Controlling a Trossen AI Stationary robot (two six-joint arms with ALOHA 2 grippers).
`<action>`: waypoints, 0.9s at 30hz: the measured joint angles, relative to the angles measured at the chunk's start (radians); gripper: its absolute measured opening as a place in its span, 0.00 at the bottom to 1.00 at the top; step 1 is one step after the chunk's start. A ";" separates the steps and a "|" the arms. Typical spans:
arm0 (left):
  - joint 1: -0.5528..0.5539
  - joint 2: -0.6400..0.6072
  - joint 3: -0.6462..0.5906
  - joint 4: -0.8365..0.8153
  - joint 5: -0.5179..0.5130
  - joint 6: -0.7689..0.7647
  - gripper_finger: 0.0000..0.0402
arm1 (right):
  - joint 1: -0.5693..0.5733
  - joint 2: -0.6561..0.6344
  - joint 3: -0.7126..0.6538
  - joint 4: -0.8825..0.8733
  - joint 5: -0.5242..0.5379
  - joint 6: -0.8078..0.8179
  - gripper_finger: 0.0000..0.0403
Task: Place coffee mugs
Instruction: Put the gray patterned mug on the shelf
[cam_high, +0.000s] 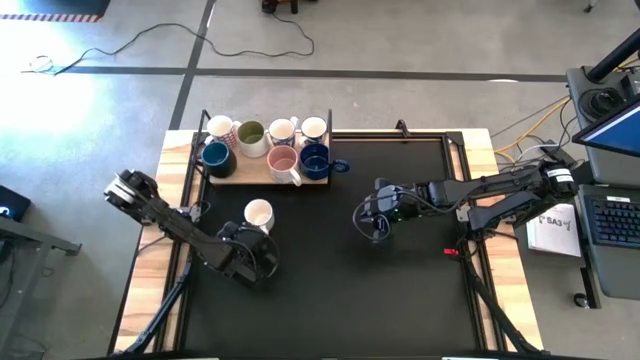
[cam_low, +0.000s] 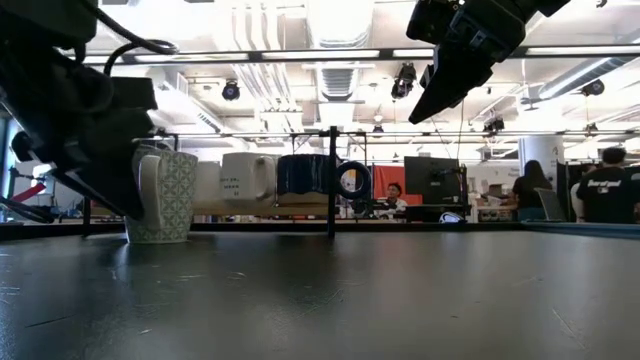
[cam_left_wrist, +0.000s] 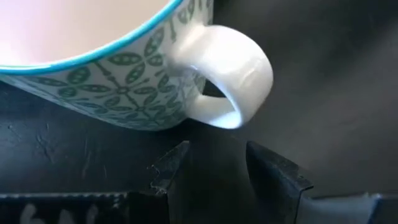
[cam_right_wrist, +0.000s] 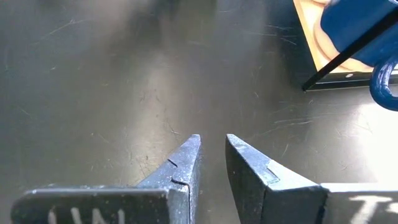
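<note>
A white mug (cam_high: 258, 213) with a green leaf print and a teal rim (cam_left_wrist: 93, 56) stands upright on its base on the black mat, alone, near the table's left. My left gripper (cam_left_wrist: 214, 163) is open just on the mug's near side. Its fingertips stand short of the white handle (cam_left_wrist: 233, 74) and touch nothing. Several other coffee mugs (cam_high: 268, 145) stand on a wooden tray (cam_high: 240, 178) at the far left. My right gripper (cam_high: 378, 228) hangs above the mat's middle, narrowly open and empty (cam_right_wrist: 212, 152).
The tray has a thin black frame with upright posts (cam_low: 331, 180). A dark blue mug (cam_high: 316, 160) at its right end pokes its handle over the tray's edge (cam_right_wrist: 385, 84). Bare black mat (cam_high: 330, 290) lies between the arms and toward the near edge. People sit beyond the table (cam_low: 610, 190).
</note>
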 joint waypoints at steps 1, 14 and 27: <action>0.000 -0.004 0.000 0.000 0.009 0.008 0.34 | 0.000 0.000 0.000 0.001 0.000 0.000 0.16; 0.009 -0.121 0.156 -0.115 0.114 0.302 0.34 | 0.000 0.000 0.000 0.000 0.000 0.001 0.16; 0.144 -0.153 0.337 -0.377 0.111 0.499 0.34 | 0.000 0.000 0.000 -0.005 0.000 0.012 0.16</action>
